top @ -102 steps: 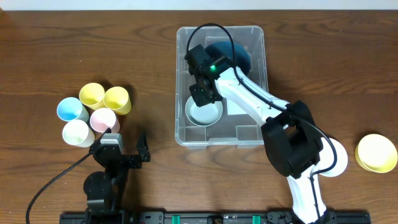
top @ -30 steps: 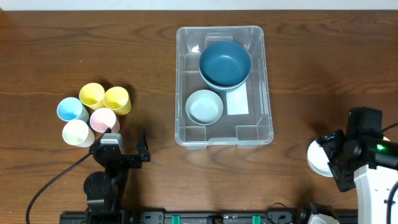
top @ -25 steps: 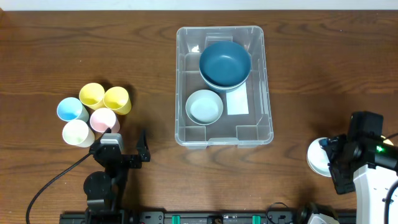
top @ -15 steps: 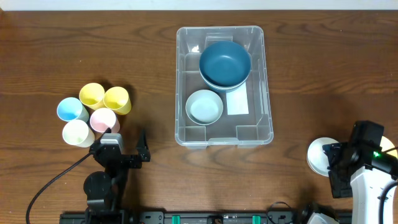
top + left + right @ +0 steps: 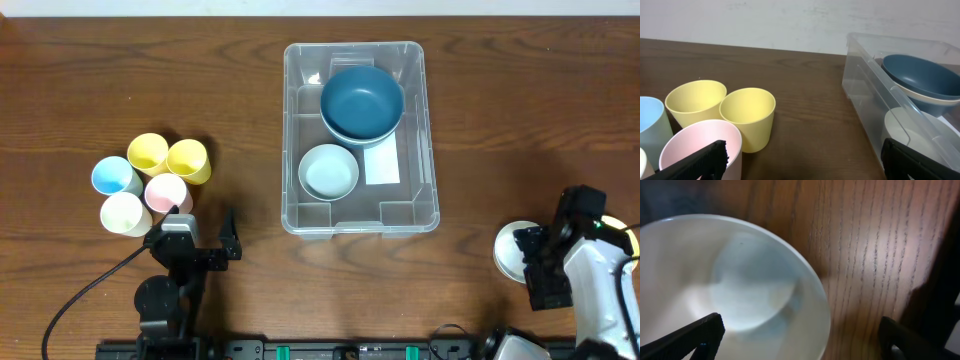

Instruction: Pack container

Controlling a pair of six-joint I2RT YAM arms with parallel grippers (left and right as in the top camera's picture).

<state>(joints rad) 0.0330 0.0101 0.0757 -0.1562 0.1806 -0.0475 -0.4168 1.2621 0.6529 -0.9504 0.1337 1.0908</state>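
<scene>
The clear container [image 5: 291, 130] sits mid-tabletop [image 5: 520, 100], holding a dark blue bowl [image 5: 362, 100] nested on a paler one, plus a small pale bowl [image 5: 329, 171]. The right gripper [image 5: 535, 268], jaws wide, hovers over a white bowl [image 5: 508, 250], apparently to grasp it. The left gripper [image 5: 198, 245], wide and empty, rests beside five coloured cups [image 5: 165, 190]. The path to the container looks unobstructed.

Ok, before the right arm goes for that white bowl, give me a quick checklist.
1. Right end effector open: ok.
2. White bowl under it, rim within the opening: ok.
3. Low enough to grip the rim: cannot tell.
4. White bowl empty: ok.
5. Room in the container beside the dark blue bowl and small pale bowl: cannot tell.
6. Left end effector open, parked by the cups: ok.
</scene>
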